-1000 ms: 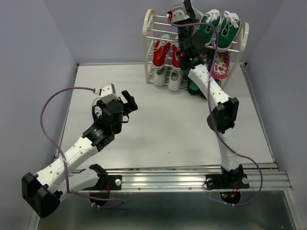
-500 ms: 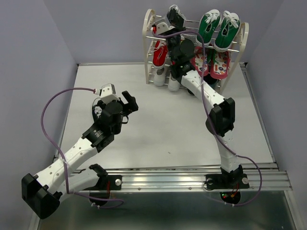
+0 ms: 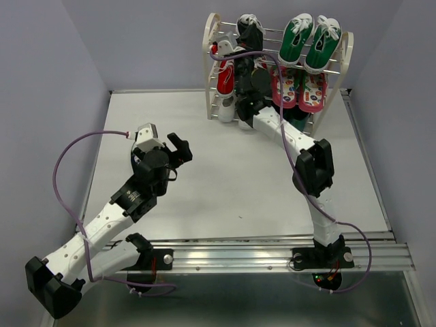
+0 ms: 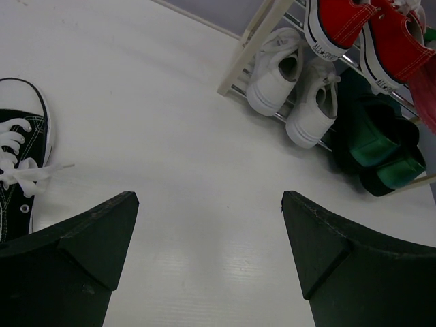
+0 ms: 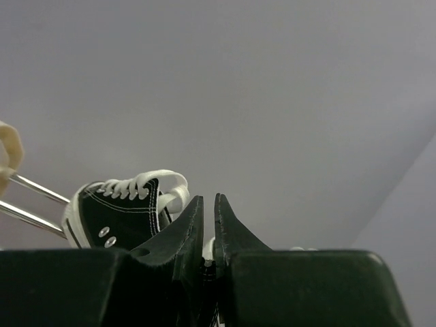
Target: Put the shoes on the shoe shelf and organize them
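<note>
- Step in hand, by the look of it: seating the first black shoe [image 5: 119, 208] on the top tier of the shoe shelf [image 4: 251, 46], left side, beside the green pair [image 3: 310, 37].
- Right gripper [image 5: 208, 199] up at that tier; jaws pressed nearly together, pinching a scrap of white. Probably the shoe's lace or heel edge, but the wrist view is too tight to be sure.
- Shoe's toe seen resting across the thin rods, laces up; whether fully settled, cannot tell.
- Left gripper [image 4: 210, 197] well above the table [image 4: 170, 136], jaws spread wide, nothing between them.
- Second black shoe [image 4: 20, 157] lying on the table just left of the left gripper's fingers, clear of them, not yet picked.
- Red pair [image 4: 368, 34] shelved on the middle tier, white pair [image 4: 293, 82] on the bottom tier; pink patterned pair [image 3: 300, 85] to the right of the red.
- Task well along, judged so: all but one of the shoes on or at the rack.
- Next move calls for: letting go only once the sole sits across two rods, then backing straight out without snagging the lace.
- After that: swinging the left gripper over the remaining shoe, gripping at the heel collar, leaving a slot beside its mate.
</note>
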`<state>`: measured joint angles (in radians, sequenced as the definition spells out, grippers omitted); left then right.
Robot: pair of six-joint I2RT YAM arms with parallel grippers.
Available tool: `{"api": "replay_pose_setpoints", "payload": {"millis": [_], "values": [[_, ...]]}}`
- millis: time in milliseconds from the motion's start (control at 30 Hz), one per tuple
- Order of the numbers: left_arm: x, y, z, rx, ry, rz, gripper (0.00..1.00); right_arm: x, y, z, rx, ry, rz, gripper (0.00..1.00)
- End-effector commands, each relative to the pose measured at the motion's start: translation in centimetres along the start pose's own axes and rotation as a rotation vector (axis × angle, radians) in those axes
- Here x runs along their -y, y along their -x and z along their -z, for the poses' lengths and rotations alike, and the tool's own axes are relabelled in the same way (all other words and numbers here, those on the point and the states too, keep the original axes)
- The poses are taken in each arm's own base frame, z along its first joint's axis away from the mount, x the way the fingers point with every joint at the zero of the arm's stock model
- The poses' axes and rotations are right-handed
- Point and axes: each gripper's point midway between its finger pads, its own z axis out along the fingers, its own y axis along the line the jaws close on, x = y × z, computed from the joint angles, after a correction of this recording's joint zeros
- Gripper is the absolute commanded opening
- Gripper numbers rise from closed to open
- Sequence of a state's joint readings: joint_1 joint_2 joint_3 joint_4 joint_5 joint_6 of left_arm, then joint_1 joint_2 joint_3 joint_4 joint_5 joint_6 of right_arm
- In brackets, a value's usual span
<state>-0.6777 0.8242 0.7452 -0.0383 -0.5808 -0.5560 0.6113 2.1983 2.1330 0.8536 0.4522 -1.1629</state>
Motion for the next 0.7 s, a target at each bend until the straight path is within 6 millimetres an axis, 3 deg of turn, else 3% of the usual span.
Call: {"api": "replay_pose_setpoints", "payload": {"millis": [0, 133, 233, 500, 667], "values": [[-0.6, -0.1, 0.2, 0.005, 0.012, 0.011, 0.99, 10.3, 3.4, 0.8, 0.030, -0.280, -0.011, 0.01], [-0.5, -0.3, 0.2, -0.004, 0.007, 0.015, 0.99, 12.2, 2.2, 1.7, 0.003, -0.346, 0.038, 0.01], [-0.7, -0.3, 0.2, -0.002, 0.015, 0.014, 0.99, 12.5, 1.8, 2.5, -0.001, -0.362, 0.081, 0.01], [-0.8, -0.7, 0.1, -0.012, 0.018, 0.011, 0.99, 15.1, 1.7, 4.1, -0.025, -0.453, 0.122, 0.01], [-0.9, -1.0, 0.1, -0.021, 0.023, 0.006, 0.99, 14.4, 0.8, 4.7, -0.049, -0.450, 0.150, 0.01]]}}
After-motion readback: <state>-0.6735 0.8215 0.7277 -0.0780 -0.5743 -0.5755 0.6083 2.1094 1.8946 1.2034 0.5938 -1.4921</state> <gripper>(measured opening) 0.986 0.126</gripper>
